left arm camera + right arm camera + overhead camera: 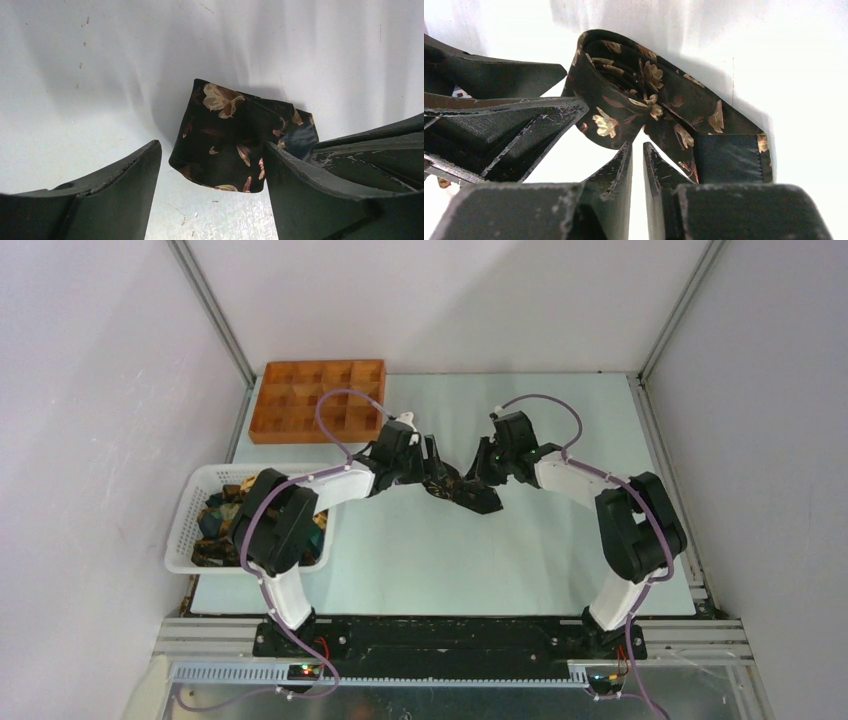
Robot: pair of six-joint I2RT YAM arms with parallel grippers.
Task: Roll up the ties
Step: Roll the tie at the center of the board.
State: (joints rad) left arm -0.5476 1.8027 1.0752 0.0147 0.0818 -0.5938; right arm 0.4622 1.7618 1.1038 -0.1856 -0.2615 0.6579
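The left claw (212, 145) and right claw (636, 146) have black wedge fingers (115, 195) with grey-scuffed edges, and behind each come black joint housings (640, 525), white arm shells (335, 483) and a looping purple cable (345, 398).

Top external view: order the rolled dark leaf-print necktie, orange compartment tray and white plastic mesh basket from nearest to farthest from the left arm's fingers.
1. Rolled dark leaf-print necktie: at the left fingers, table centre.
2. Orange compartment tray: far left corner.
3. White plastic mesh basket: left edge, beside the left elbow.
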